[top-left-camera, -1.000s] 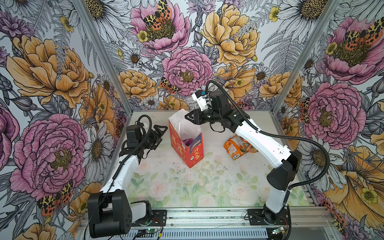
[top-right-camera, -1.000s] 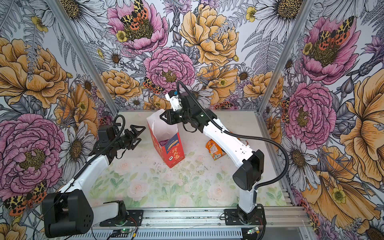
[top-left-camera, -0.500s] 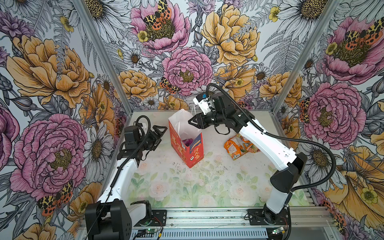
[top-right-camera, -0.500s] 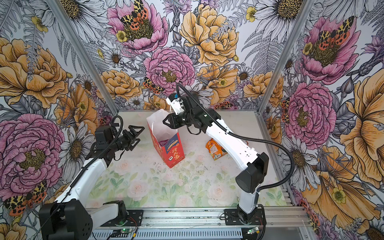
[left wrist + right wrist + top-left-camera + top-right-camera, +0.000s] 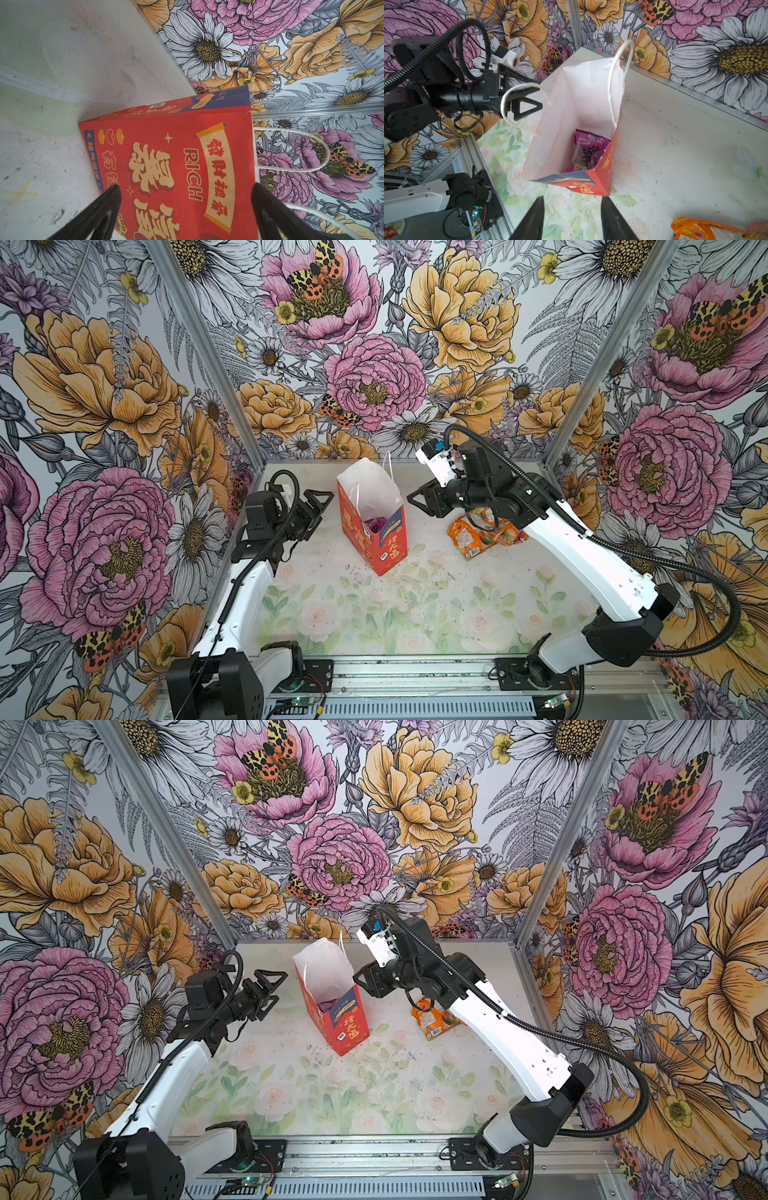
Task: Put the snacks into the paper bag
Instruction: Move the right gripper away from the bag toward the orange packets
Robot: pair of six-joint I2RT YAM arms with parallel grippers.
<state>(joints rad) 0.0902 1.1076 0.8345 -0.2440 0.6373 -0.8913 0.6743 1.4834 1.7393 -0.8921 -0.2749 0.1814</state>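
The red paper bag (image 5: 376, 545) (image 5: 347, 1025) stands upright and open on the table, white inside. A purple grape packet (image 5: 589, 151) (image 5: 377, 524) lies at its bottom. Orange packets (image 5: 473, 533) (image 5: 434, 1021) (image 5: 704, 230) lie in a heap right of the bag, partly under my right arm. My right gripper (image 5: 420, 504) (image 5: 360, 982) (image 5: 572, 199) hovers just right of the bag's rim, open and empty. My left gripper (image 5: 322, 509) (image 5: 279, 989) (image 5: 186, 187) is wide open, facing the bag's left side (image 5: 176, 166) without touching it.
White cord handles (image 5: 614, 83) stick up from the bag's rim; one loop hangs in front of the left gripper in the right wrist view. Floral walls close in the back and both sides. A metal rail (image 5: 415, 676) runs along the front edge.
My right gripper has pulled back from over the bag's mouth to the right and lower, its jaws widening. The left gripper has edged slightly up and away from the bag.
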